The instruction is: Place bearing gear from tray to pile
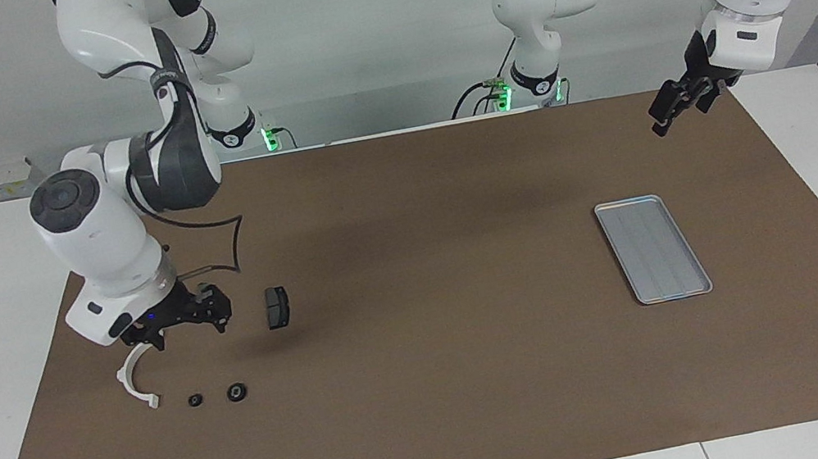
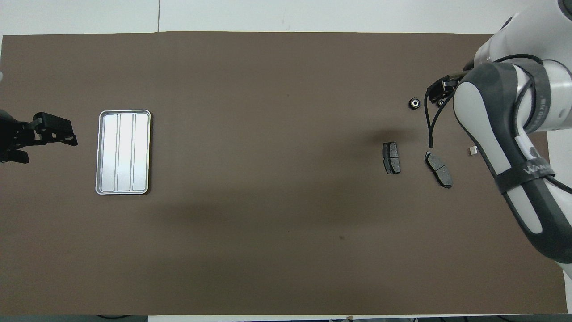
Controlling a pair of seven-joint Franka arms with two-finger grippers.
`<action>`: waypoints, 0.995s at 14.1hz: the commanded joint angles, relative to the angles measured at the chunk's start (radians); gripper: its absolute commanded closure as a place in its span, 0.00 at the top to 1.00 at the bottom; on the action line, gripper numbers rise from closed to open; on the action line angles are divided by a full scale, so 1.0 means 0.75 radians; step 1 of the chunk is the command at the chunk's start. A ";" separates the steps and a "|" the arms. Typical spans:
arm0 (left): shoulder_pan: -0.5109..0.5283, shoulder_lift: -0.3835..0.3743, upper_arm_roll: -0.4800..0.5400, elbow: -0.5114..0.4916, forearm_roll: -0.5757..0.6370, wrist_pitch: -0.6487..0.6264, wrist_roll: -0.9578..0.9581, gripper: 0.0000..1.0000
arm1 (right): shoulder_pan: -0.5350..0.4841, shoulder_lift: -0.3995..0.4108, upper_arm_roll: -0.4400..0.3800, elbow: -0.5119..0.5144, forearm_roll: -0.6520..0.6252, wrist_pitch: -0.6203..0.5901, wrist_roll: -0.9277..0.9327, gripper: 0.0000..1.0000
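Two small round bearing gears (image 1: 195, 400) (image 1: 237, 392) lie on the desk (image 1: 444, 390) beside the white bracket (image 1: 134, 379), with a dark brake pad (image 1: 277, 307) nearer the robots. Raised over this pile, the right gripper (image 1: 185, 324) has its jaws released and holds nothing. At the left arm's end sits the silver tray (image 1: 653, 248); the left gripper (image 1: 675, 104) waits above, jaws spread.

Silver ridged tray (image 1: 653, 248), white bracket (image 1: 133, 379), brown mat (image 1: 452, 388).

The mat-covered table (image 1: 441, 423) bears tray (image 1: 652, 248), bracket (image 1: 134, 380), brake pads (image 2: 391, 157).
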 commanded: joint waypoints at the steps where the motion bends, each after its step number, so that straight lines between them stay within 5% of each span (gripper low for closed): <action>1: 0.008 -0.029 -0.006 -0.028 0.004 0.004 0.010 1.00 | -0.007 -0.136 0.014 -0.018 0.004 -0.146 0.022 1.00; 7: 0.008 -0.029 -0.008 -0.028 0.004 0.004 0.010 1.00 | -0.011 -0.304 0.024 -0.020 0.002 -0.361 0.072 1.00; 14: 0.008 -0.029 -0.006 -0.028 0.004 0.002 0.008 1.00 | -0.011 -0.361 0.022 -0.020 0.002 -0.378 0.068 1.00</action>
